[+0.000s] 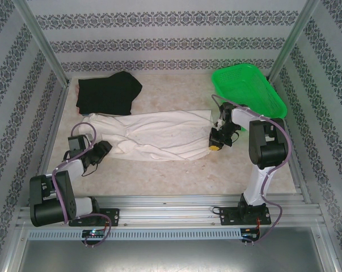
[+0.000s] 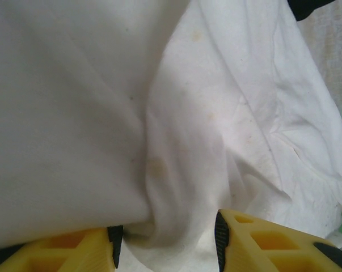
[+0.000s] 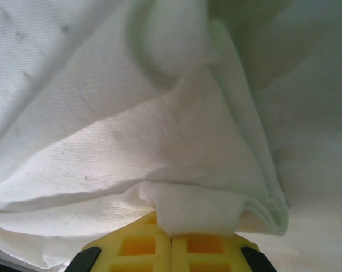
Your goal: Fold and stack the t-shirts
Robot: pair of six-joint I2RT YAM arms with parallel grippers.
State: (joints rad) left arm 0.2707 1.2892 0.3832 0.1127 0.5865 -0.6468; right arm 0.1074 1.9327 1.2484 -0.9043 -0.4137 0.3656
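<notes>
A cream-white t-shirt (image 1: 153, 136) lies rumpled, spread lengthwise across the middle of the bench (image 1: 176, 175). A black t-shirt (image 1: 108, 93) lies in a flat heap at the far left, just beside the white one's far edge. From above we see both shirts, and the wrist views add the grips. The right end effector (image 3: 171, 235) is closed, pinching a fold at the white shirt's right end. The left end effector (image 2: 168, 241) has its jaws apart at the shirt's left end, with a loose fold lying between them. A green basket (image 1: 247, 88) sits in the far right corner. Bare bench runs along the near side. Patterned walls (image 1: 23, 113) close in on the left, the right and behind.
</notes>
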